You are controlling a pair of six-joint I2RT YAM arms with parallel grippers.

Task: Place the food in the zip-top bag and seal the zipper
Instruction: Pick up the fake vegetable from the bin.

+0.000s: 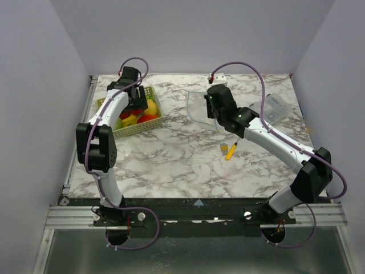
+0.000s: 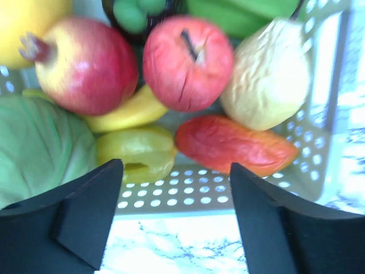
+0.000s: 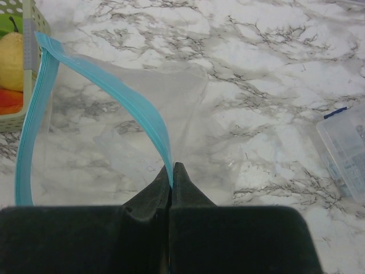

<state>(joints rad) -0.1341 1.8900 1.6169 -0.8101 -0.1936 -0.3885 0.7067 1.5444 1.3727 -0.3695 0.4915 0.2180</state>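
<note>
Marble-patterned tabletop (image 1: 171, 165), enclosed by plain pale walls (image 1: 188, 34). At far left you see the green basket (image 1: 149, 127) holding the food (image 2: 188, 63). The left claw (image 2: 175, 171) hangs over the basket's edge, jaws wide, gripping nothing. Right of centre, the bag (image 1: 197, 105) hangs above the marble, its zipper (image 3: 142, 108) pinched in the closed right claw (image 3: 171, 171). A yellow stick (image 1: 229, 151) lies nearby, and a clear box (image 1: 275, 107) sits far right.
</note>
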